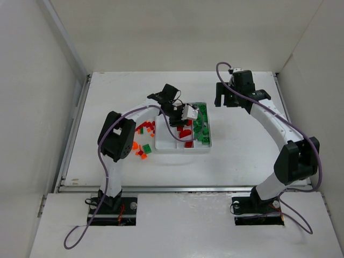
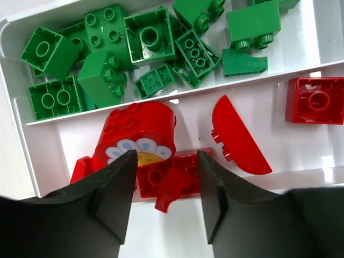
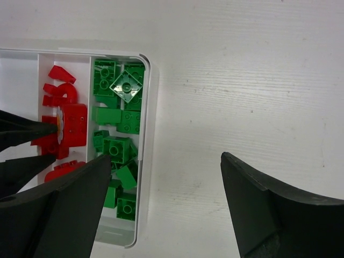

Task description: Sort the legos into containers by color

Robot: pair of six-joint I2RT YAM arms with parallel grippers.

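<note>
The white tray (image 1: 164, 142) holds green legos (image 1: 202, 128) in its right compartment and red legos (image 1: 185, 131) in the middle one. My left gripper (image 1: 181, 114) hangs over the red compartment, open (image 2: 165, 161). A small red piece (image 2: 174, 189) lies loose between its fingers on a flat red plate, touching neither finger. Next to it are a rounded red brick with a flower print (image 2: 141, 129) and a red half-round piece (image 2: 236, 134). My right gripper (image 1: 234, 95) is open and empty (image 3: 164, 161) over bare table just right of the tray's rim (image 3: 145, 134).
Several loose red, orange and green legos (image 1: 142, 141) lie on the table left of the tray. The tray's left compartment looks bare white. Enclosure walls stand at the left, back and right of the table.
</note>
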